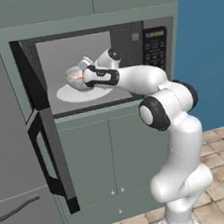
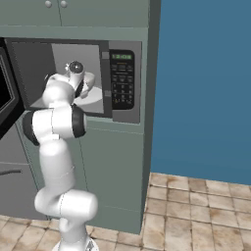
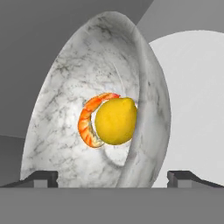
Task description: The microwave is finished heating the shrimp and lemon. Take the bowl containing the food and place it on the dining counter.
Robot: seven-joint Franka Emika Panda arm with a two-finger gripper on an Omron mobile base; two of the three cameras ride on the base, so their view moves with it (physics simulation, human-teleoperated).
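The microwave (image 1: pixel 98 68) is built into a green cabinet (image 1: pixel 114 153), and its door (image 1: pixel 43 123) hangs wide open to the left. The white arm (image 1: pixel 158 103) reaches inside it. The end effector (image 3: pixel 112 177) is open, with its two dark tips far apart, one on each side of the bowl's rim. It is not squeezing the bowl (image 3: pixel 92 100). The bowl sits inside the microwave on the round white plate (image 1: pixel 77 94). It is grey and white like marble. In the hand view the bowl looks tipped on its side, but that view rolls with the hand. Inside the bowl lie the lemon (image 3: pixel 116 121) and the shrimp (image 3: pixel 87 124). The yellow lemon is touching the orange shrimp, which curls around its left side in that view. In the left base view the bowl (image 1: pixel 77 77) shows just past the hand, with a bit of orange in it. The keypad (image 2: pixel 121 78) with its green display is to the right of the opening. A blue wall (image 2: pixel 206 88) stands to the right of the cabinet, and the floor (image 2: pixel 196 211) has tan tiles.
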